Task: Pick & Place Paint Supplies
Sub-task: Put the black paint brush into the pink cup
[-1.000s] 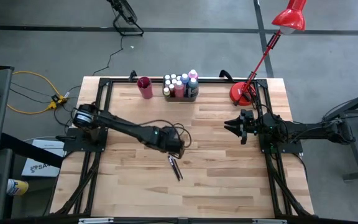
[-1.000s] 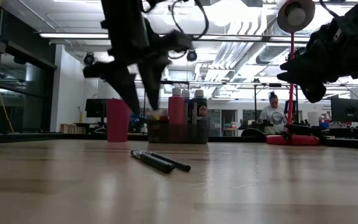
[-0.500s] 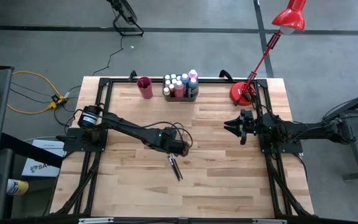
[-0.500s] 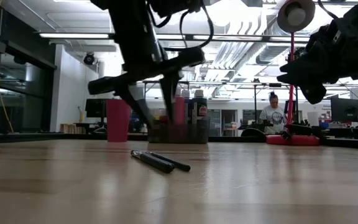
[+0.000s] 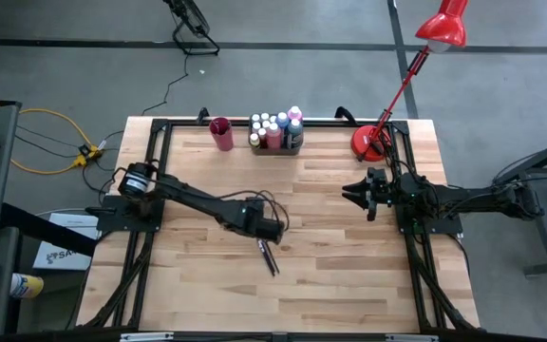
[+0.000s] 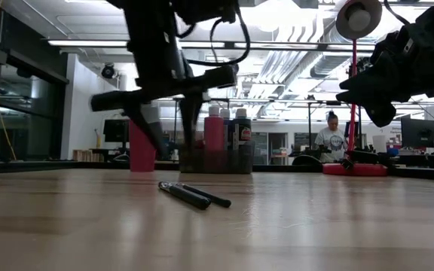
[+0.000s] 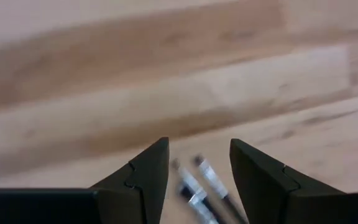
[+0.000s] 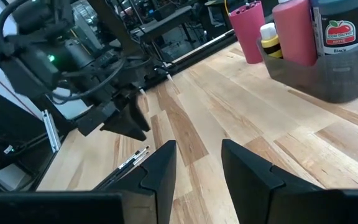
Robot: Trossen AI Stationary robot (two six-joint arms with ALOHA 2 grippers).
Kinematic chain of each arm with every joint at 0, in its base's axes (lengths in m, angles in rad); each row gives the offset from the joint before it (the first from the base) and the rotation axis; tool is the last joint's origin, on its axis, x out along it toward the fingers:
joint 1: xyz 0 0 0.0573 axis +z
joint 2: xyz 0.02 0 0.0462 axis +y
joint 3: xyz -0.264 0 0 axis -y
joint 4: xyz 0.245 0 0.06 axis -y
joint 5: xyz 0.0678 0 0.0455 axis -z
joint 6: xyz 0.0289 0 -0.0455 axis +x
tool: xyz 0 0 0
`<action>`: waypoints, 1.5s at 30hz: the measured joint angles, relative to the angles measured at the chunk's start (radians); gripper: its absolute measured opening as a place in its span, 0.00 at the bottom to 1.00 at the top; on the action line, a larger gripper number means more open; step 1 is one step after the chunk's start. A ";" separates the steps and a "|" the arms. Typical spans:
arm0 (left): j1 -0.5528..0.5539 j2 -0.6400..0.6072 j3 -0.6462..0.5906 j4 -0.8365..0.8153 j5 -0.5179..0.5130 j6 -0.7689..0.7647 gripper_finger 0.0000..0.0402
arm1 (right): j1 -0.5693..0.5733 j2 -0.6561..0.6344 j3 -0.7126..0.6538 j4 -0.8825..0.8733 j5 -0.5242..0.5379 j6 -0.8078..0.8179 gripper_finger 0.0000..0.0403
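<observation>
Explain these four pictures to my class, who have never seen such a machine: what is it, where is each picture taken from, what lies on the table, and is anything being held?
It is a robot with two dark arms at a wooden table. One picture looks straight down, one looks level across the table top, and two come from cameras on the arms' wrists. The left gripper hangs open just above two thin paintbrushes lying side by side; its wrist picture shows them between its fingers. It holds nothing. The right gripper waits near the table's right side, open and empty. At the far edge stand a red cup, a grey tray full of paint bottles, and a red lamp. A person sits in the room behind.
</observation>
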 joint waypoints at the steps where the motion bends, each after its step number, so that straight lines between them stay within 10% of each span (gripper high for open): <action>1: -0.011 0.000 0.000 -0.017 0.006 -0.029 0.41 | 0.000 0.000 0.000 0.000 0.000 0.000 0.30; 9: -0.056 0.000 0.000 -0.074 0.013 -0.240 0.41 | 0.000 0.000 0.000 0.000 0.000 0.000 0.30; 45: -0.021 0.115 0.003 -0.019 0.080 -0.261 0.41 | 0.000 0.000 0.000 -0.011 0.000 0.000 0.30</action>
